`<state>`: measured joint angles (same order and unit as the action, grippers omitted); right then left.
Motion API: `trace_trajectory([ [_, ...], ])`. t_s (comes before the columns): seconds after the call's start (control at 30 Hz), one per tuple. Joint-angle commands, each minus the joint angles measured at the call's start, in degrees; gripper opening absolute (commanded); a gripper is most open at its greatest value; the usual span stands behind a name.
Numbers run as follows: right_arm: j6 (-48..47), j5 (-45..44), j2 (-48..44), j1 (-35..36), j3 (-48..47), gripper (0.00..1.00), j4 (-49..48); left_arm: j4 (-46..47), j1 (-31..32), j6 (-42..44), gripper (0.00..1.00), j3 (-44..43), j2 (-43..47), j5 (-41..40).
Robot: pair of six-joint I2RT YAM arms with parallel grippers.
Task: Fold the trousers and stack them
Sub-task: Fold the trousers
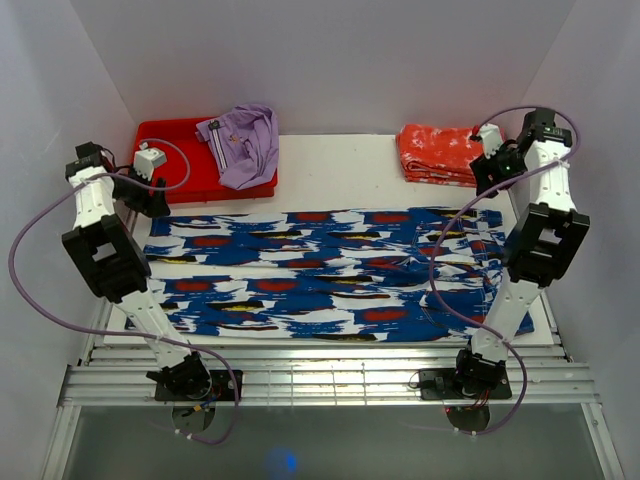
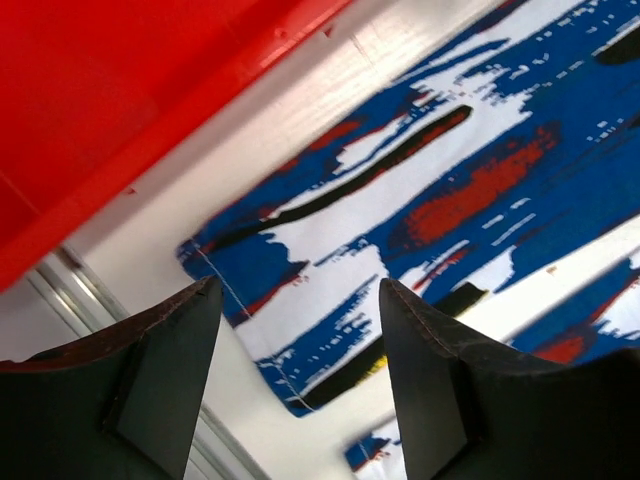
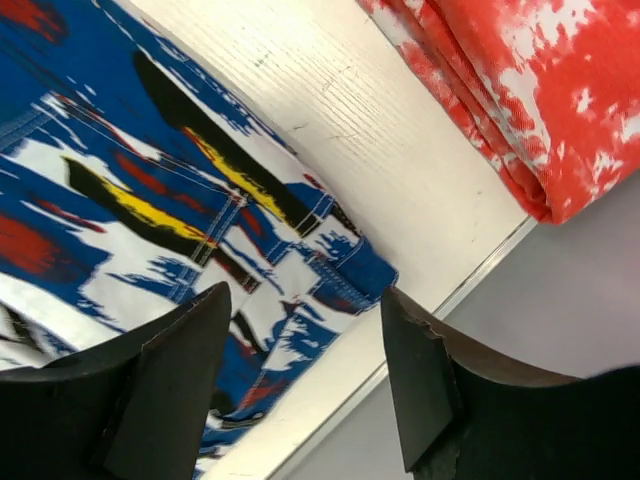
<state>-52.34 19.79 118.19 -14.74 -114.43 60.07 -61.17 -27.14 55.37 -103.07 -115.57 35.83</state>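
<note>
Two grippers: the left gripper [image 1: 150, 198] and the right gripper [image 1: 492, 172] each hang over a far corner of the trousers, jaws spread wide, nothing between them.
Trousers [image 1: 330, 275]: thin fabric lying flat and stretched lengthwise across the white table [image 1: 340, 165], two long bands side by side; streaked blue, white and black print with red ovals and small yellow dashes.
Table texture: pale, faintly scratched board, seen close from the right wrist.
Red tray [image 1: 170, 140]: smooth, glossy plastic at the far left, its wall just beside the trousers' left end.
Lilac garment [image 1: 245, 140]: soft and crumpled, draped over the tray's rim; shows only from above.
Orange-red garment [image 1: 435, 150]: folded in layers at the far right, white splotches, apart from the trousers.
Left wrist only: dark, blunt fingers [image 2: 170, 380] framing a hemmed corner with a line of pale stitching, and a metal rail [image 2: 60, 290] at the table's edge.
Right wrist only: double rows of pale stitching on the trousers' right corner, which lies near the table's edge; the folded garment's stacked edges.
</note>
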Motion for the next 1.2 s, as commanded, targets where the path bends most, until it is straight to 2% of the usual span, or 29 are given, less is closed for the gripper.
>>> trace_trajectory([
  [0.0, -12.68, -2.73, 4.94, 0.06, -0.27, 0.67, 3.83, -2.47, -0.55, 0.79, 0.74, -4.41, -3.52, 2.83],
  [0.2, -27.26, -6.34, 7.48, -0.11, 2.46, 0.66, -2.50, -2.47, -0.55, 0.26, 0.74, -3.81, -3.61, 5.56],
  [0.43, -33.26, -6.61, 12.84, -0.02, -0.35, 0.68, -6.28, -0.18, -0.90, 0.17, 0.73, -0.82, -2.82, 6.52],
  [0.53, -34.76, -6.78, 14.96, 0.15, -1.41, 0.66, -4.45, -0.36, -0.99, 4.29, 0.73, -0.64, -2.91, 8.11],
  [0.63, -38.27, -8.62, 14.53, 0.94, 2.27, 0.55, -4.17, -4.29, -0.99, 13.42, 0.72, -3.18, -5.62, 7.32],
  [0.67, -39.50, -9.76, 14.09, 1.29, 5.07, 0.45, -4.70, -5.62, -0.99, 15.62, 0.72, -5.46, -7.72, 6.88],
  [0.7, -39.86, -10.29, 13.04, 1.56, 6.40, 0.42, -5.40, -6.94, -0.90, 20.43, 0.71, -6.52, -8.70, 6.36],
  [0.73, -40.21, -11.08, 12.68, 1.65, 7.46, 0.37, -6.71, -8.60, -0.90, 22.30, 0.71, -7.32, -9.58, 5.22],
  [0.77, -40.91, -11.35, 12.24, 1.99, 8.86, 0.28, -7.25, -8.71, -0.90, 23.36, 0.70, -7.76, -10.98, 4.78],
  [0.87, -41.35, -12.58, 11.89, 2.35, 9.14, 0.08, -8.04, -8.80, -0.90, 28.81, 0.69, -7.15, -12.57, 3.02],
  [0.97, -41.27, -12.85, 11.54, 2.44, 9.14, 0.08, -8.48, -8.36, -0.81, 31.02, 0.66, -4.35, -13.80, 1.18],
  [1.17, -42.49, -14.08, 8.90, 2.44, 12.21, 0.08, -9.45, -5.54, -1.25, 33.38, 0.59, 10.32, -8.55, -2.78],
])
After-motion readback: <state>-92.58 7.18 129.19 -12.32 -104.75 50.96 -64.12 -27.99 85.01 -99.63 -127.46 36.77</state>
